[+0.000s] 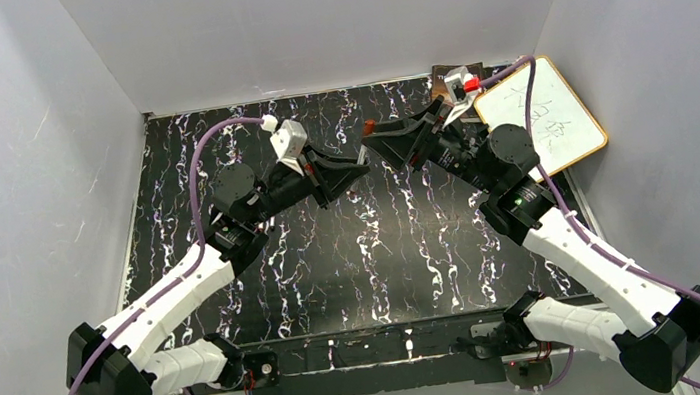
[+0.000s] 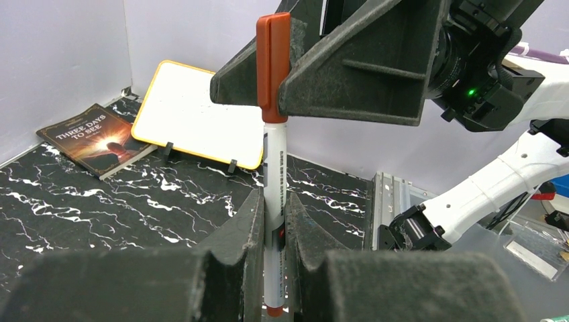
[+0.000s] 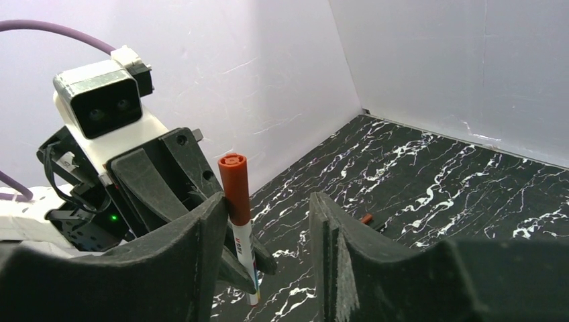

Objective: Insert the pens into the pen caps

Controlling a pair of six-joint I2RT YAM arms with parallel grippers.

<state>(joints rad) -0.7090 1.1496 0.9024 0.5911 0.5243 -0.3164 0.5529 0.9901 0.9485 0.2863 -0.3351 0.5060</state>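
Left wrist: your left tool (image 2: 275,208) pinches the pen (image 2: 275,168), likely light, stiff and slick, low on its barrel, cap (image 2: 272,64) at 12 o'clock; right tool (image 3: 268,201) gapes empty.

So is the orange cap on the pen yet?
On. The cap covers the top of the white pen, which stands upright in the left hand; the right hand's fingers stand apart.
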